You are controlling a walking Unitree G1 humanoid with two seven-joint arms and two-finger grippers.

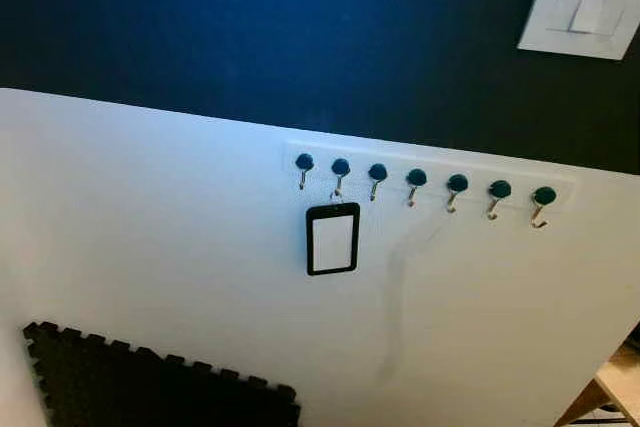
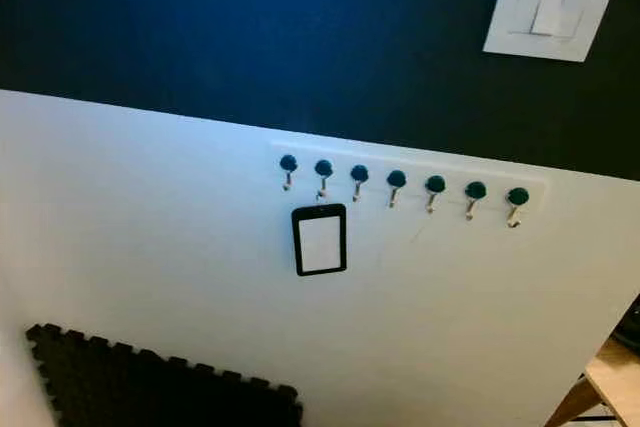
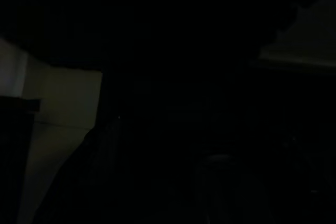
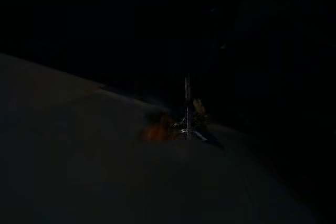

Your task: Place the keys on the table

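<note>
Neither wrist view is bright enough to tell whether the grippers' fingers are apart or together — both are very dark. On the wall, a white hook rail [image 1: 430,179] carries seven blue-knobbed hooks [image 1: 457,184]. One black-framed tag [image 1: 332,238] (white in the middle) hangs from the second hook from the left. Above: one white light switch [image 1: 590,2]. Below: one black foam mat [image 1: 150,382]
</note>
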